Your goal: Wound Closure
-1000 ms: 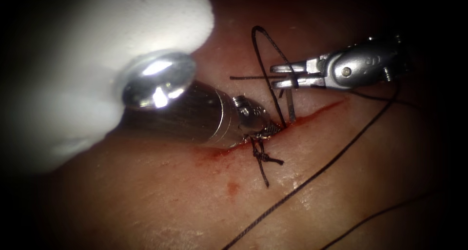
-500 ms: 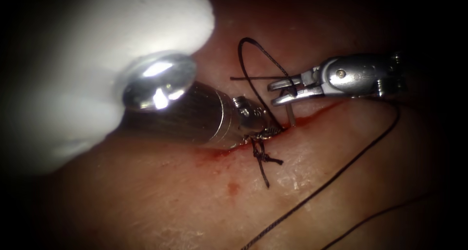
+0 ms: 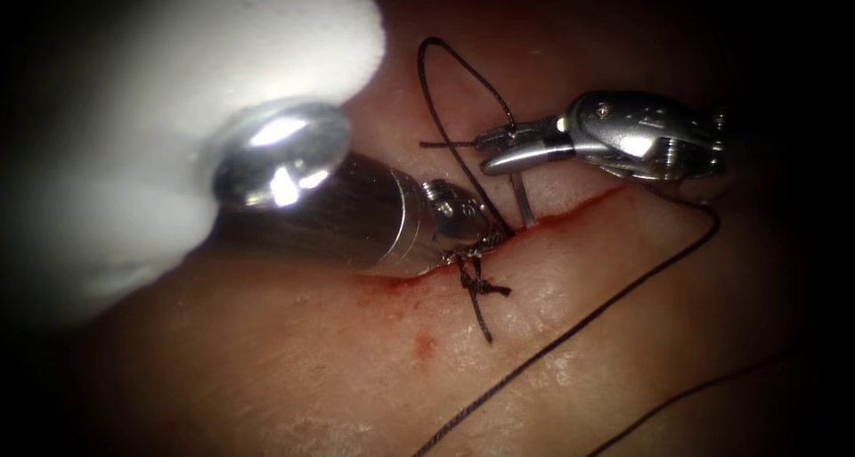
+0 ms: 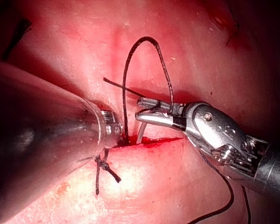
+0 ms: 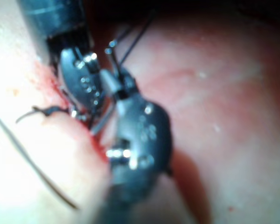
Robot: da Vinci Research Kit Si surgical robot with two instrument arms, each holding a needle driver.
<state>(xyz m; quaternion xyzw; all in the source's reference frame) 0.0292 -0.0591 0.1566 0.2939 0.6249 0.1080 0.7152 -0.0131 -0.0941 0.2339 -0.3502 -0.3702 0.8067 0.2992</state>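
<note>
The tissue has a cut running diagonally, wet with red fluid. My right tool comes in from the right, its jaws shut on the curved needle. The needle drops from the jaws into the cut, its tip buried. In the left wrist view the right tool holds the needle the same way. A thread loop arches above the jaws. My left tool rests its tip at the cut, just left of the needle. A tied knot sits below it.
A long thread trails from under the right tool across the tissue toward the lower edge. A second strand lies at the lower right. Short cut ends hang from the knot.
The right tool has shifted left and rolled its wrist with the needle. Less of the needle shows above the cut. The thread loop has swung left. The left tool stays put.
</note>
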